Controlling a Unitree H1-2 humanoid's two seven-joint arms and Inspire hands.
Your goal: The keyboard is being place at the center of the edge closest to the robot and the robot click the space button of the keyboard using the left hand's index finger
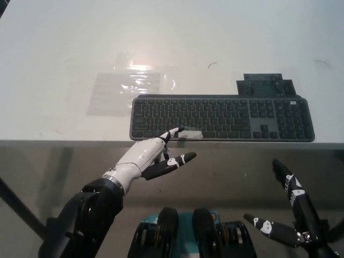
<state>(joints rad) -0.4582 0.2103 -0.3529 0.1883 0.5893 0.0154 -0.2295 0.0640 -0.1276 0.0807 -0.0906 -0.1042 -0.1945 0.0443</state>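
A dark grey keyboard (221, 118) lies flat directly ahead of the white left hand (144, 159), along the near edge of a white table (226, 32). Most of its length stretches away from that hand toward the robot's right. Its space bar (189, 134), paler than the other keys, sits in the row nearest the hand.

The left hand holds nothing. Its index finger (171, 133) points forward, with the tip over the left end of the space bar. Whether it presses the key cannot be told. The thumb juts out to the side, apart from the finger, below the table edge.

Beyond the hand and a little to its left, a clear plastic sheet (128, 86) lies flat on the table, just past the keyboard's far left corner. A flat dark block (264, 85) touches the keyboard's far edge, well to the hand's right.

The black right hand (293, 215) rests low and far right, below the table edge, fingers spread wide and empty.
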